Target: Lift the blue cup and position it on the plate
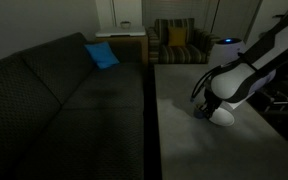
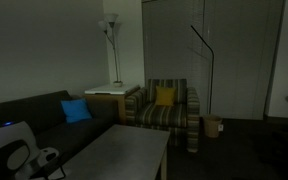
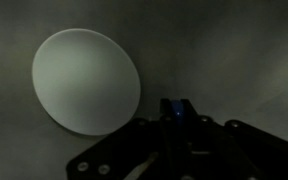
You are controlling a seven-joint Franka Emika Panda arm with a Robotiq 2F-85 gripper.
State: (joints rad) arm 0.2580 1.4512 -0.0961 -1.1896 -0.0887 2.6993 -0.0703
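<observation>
Hovering low over the bench (image 1: 184,135), the gripper (image 3: 179,120) looks pinched on the blue cup (image 3: 178,106), held clear of the surface for setting onto the white plate (image 3: 86,80), which lies at ten o'clock in the wrist view.

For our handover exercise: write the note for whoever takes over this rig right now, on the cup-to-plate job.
Gripper: beside the plate, not over it; too dark to tell whether it is open or shut.
Cup: a blue shape between the fingers, probably it.
Plate: bare, on the table.
Done: cup apparently picked up.
Left: move over the plate, set the cup down, release.
</observation>
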